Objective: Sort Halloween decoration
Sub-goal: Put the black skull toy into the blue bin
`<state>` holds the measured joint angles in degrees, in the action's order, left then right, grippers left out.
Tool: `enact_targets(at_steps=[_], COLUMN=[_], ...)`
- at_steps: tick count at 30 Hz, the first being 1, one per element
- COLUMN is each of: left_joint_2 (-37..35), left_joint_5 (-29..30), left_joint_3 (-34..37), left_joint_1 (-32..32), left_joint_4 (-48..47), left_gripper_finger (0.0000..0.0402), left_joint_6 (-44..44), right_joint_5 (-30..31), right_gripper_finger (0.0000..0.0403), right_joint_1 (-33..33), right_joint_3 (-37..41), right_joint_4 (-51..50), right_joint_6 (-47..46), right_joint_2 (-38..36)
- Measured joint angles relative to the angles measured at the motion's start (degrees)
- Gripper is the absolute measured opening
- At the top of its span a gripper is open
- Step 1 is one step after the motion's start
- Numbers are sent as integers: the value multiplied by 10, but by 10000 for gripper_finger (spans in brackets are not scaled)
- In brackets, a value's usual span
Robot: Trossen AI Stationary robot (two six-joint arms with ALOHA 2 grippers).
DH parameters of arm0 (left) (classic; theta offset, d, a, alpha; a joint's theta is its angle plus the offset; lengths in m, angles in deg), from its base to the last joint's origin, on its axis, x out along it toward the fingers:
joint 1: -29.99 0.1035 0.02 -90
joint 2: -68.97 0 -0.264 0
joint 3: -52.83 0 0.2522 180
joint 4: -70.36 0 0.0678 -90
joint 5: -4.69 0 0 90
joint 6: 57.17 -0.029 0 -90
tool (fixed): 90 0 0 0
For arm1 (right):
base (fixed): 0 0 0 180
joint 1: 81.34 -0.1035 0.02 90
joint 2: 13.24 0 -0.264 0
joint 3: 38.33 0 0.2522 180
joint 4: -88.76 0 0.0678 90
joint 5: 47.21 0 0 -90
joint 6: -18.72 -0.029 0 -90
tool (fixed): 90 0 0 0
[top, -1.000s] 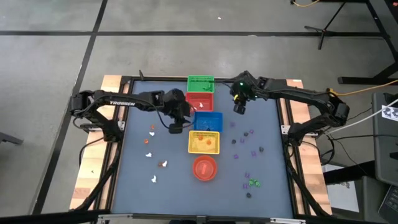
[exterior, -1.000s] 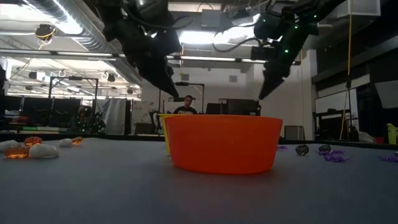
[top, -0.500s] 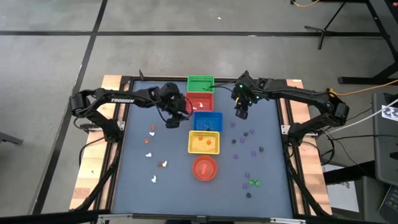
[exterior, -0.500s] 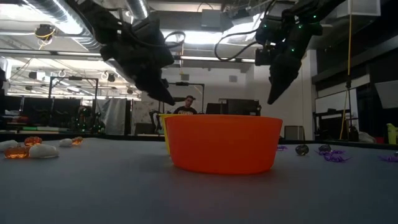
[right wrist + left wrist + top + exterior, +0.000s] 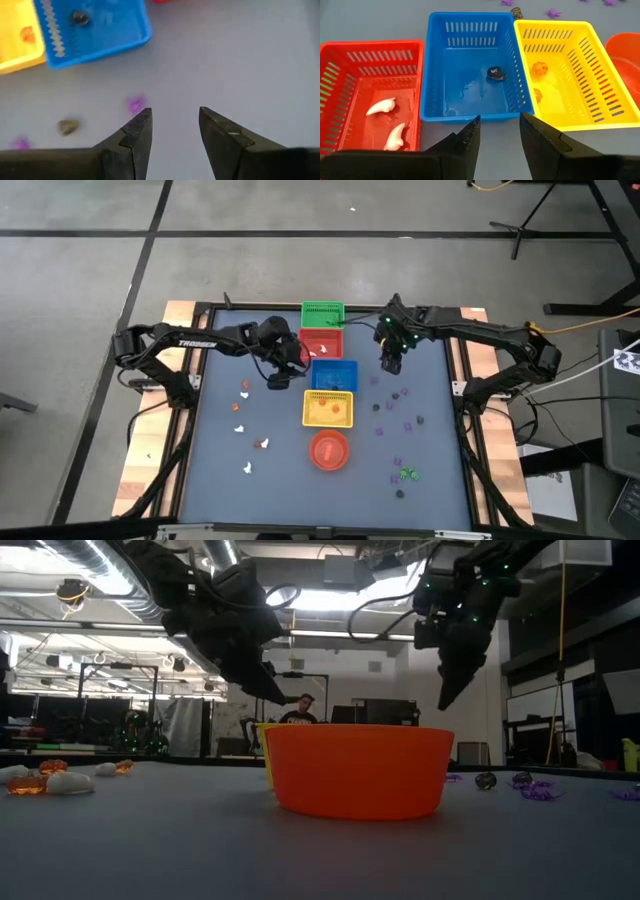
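Looking down, I see the table (image 5: 215, 480) first, then four baskets in a row down its middle: green (image 5: 322, 313), red (image 5: 321, 340), blue (image 5: 333, 374), yellow (image 5: 328, 408), with the bowl (image 5: 329, 450) at the near end. My left gripper (image 5: 498, 136) hangs just beside the blue basket's rim, jaws parted a little and empty. My right gripper (image 5: 172, 131) hovers over bare table on the far side of the baskets, jaws apart, also empty.

The trinkets are the small part. White ones (image 5: 381, 106) lie in the red basket, a dark one (image 5: 494, 73) in the blue, orange ones (image 5: 539, 68) in the yellow. Loose ones are left: white and orange (image 5: 245, 387) on the left of the table, purple and dark (image 5: 405, 421) on the right, a green one (image 5: 407, 473) near the front. A purple one (image 5: 135, 104) lies just ahead of my right fingers.

I judge them light, hard and a bit slick, so they may skid or pop out of a pinch. I would come straight down, jaws astride the body at its widest part, tips close to the table, and close gently
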<state>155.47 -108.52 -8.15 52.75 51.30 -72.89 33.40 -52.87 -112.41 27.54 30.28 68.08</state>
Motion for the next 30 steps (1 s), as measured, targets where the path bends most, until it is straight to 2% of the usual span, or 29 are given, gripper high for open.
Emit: enact_targets(at_steps=[6,13,19,23,30], left_joint_2=[0,0,0,0,0], left_joint_5=[20,57,77,87,88], left_joint_3=[0,0,0,0,0], left_joint_1=[0,0,0,0,0], left_joint_4=[0,0,0,0,-1], left_gripper_finger=[121,121,121,121,121], left_joint_6=[0,1,1,1,3], right_joint_5=[-35,-3,47,69,69], right_gripper_finger=[160,160,160,160,160], right_joint_1=[-16,-90,-139,-152,-150], right_joint_3=[0,0,0,0,0], right_joint_4=[-51,-51,-50,-50,-49], right_joint_6=[-71,-73,-72,-72,-74], right_joint_2=[0,0,0,0,0])
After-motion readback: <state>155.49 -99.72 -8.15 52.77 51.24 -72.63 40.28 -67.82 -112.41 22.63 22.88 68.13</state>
